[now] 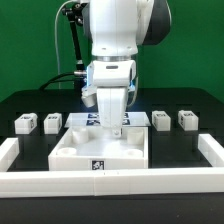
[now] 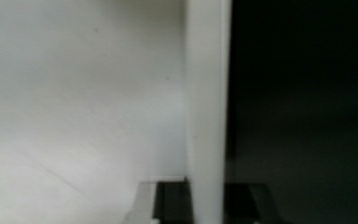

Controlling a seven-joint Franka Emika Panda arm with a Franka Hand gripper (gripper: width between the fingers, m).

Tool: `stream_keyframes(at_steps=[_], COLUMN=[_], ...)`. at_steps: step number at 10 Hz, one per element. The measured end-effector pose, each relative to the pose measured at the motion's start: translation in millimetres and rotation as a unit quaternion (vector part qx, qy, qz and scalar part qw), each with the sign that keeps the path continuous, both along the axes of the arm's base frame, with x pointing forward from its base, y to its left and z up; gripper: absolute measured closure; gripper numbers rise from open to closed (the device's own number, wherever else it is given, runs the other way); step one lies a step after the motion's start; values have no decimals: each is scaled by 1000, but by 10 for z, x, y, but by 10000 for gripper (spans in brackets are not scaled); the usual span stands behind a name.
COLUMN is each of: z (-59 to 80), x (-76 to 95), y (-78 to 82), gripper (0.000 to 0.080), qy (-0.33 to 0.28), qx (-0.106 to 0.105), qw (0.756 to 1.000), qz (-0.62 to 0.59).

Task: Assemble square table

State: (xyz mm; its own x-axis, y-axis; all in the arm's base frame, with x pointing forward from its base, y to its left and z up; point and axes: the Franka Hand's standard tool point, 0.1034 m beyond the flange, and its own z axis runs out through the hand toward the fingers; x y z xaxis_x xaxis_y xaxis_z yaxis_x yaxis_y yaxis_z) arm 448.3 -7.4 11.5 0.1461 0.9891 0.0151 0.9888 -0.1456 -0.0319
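Note:
The square table's top, a large white slab with a raised rim, lies in the middle of the black table with a marker tag on its near face. My gripper reaches straight down onto the slab's far rim. In the wrist view the rim runs as a narrow white strip between my two dark fingers, and the gripper is shut on it. The slab's white face fills one side and the black table the other. Two leg blocks stand at the exterior view's left, two more at its right.
A long low white barrier wall runs along the front and turns back at both sides. The arm's white body stands over the slab's far edge, with a green wall behind.

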Motion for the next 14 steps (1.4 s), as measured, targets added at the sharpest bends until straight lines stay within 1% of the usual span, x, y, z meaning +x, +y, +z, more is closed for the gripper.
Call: stream_keyframes(at_steps=[2, 3, 4, 6, 7, 11, 12, 14], z=[9, 35, 40, 14, 9, 6, -11, -12], x=[7, 46, 92, 137, 134, 136, 146, 243], y=[-8, -28, -14, 82, 111, 104, 171, 386], gripper=[740, 739, 739, 739, 739, 739, 739, 739], qy=[0, 1, -2, -3, -3, -4, -4, -10], qx=[0, 0, 0, 3, 4, 4, 7, 12], qw=[1000, 1000, 999, 998, 998, 998, 998, 997], qz=[9, 26, 36, 58, 60, 58, 63, 74])
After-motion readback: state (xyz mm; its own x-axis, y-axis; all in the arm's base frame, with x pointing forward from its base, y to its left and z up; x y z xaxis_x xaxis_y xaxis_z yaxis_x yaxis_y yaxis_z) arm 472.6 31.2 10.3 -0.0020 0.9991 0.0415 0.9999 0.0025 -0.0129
